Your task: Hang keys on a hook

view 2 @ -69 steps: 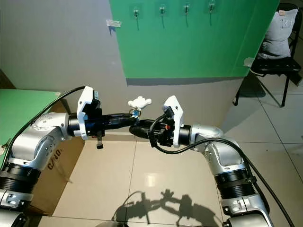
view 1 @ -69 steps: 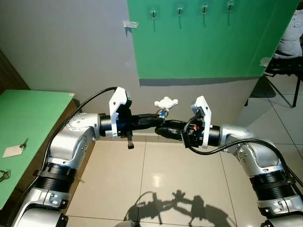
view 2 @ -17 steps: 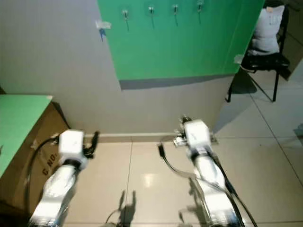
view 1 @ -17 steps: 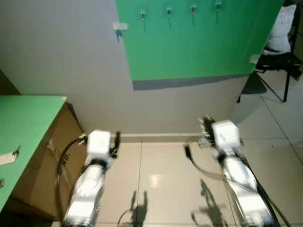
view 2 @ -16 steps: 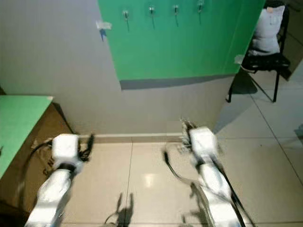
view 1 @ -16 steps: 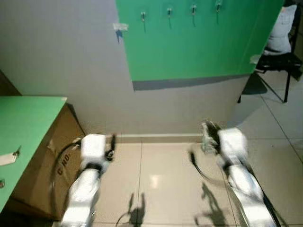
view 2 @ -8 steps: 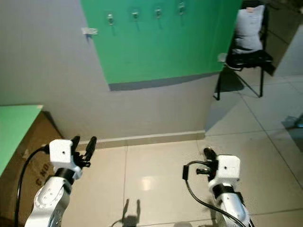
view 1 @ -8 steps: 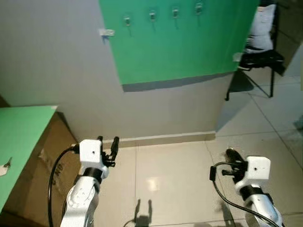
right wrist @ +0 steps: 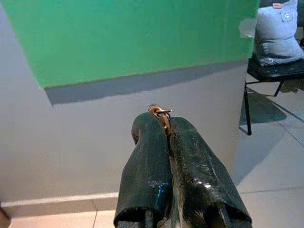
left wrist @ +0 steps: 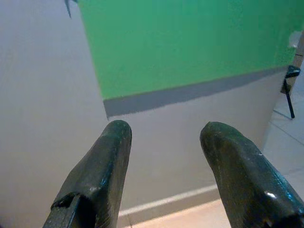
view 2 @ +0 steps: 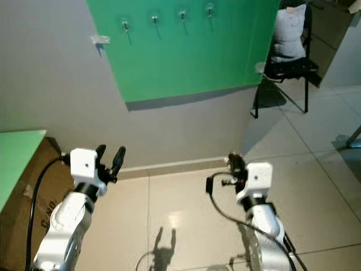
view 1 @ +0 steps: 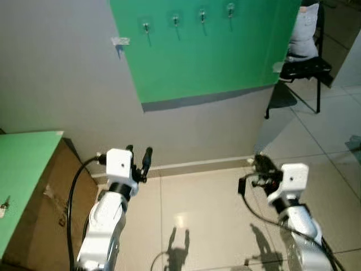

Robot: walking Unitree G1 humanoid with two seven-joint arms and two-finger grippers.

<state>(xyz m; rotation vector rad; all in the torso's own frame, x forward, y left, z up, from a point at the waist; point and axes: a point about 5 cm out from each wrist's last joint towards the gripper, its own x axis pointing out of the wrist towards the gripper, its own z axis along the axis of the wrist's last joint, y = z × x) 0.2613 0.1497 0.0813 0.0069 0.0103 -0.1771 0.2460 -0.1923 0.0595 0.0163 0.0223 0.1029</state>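
The robot is facing a grey wall carrying a green panel (view 1: 208,51), and four small hooks (view 1: 146,26) are sitting in a row along the panel's upper part. The left gripper (view 1: 139,156) is pointing up toward the wall from low on the robot's left, its two black fingers (left wrist: 107,161) standing well apart with nothing between them. The right gripper (right wrist: 161,124) is reaching forward on the other side, its fingers pressing together on the keys (right wrist: 160,113), of which a small brass-coloured ring and a bit of metal are poking out at the tips; in the head views the keys are too small to make out. Both grippers are sitting well below the hooks and apart from the wall, over a pale tiled floor (view 1: 208,214). A green table top (view 1: 25,169) is lying at the robot's left, with a cardboard box (view 1: 51,220) under it bearing dark print that is too blurred to read. At the far right a black chair (view 2: 285,68) is holding a grey cushion (right wrist: 278,31).
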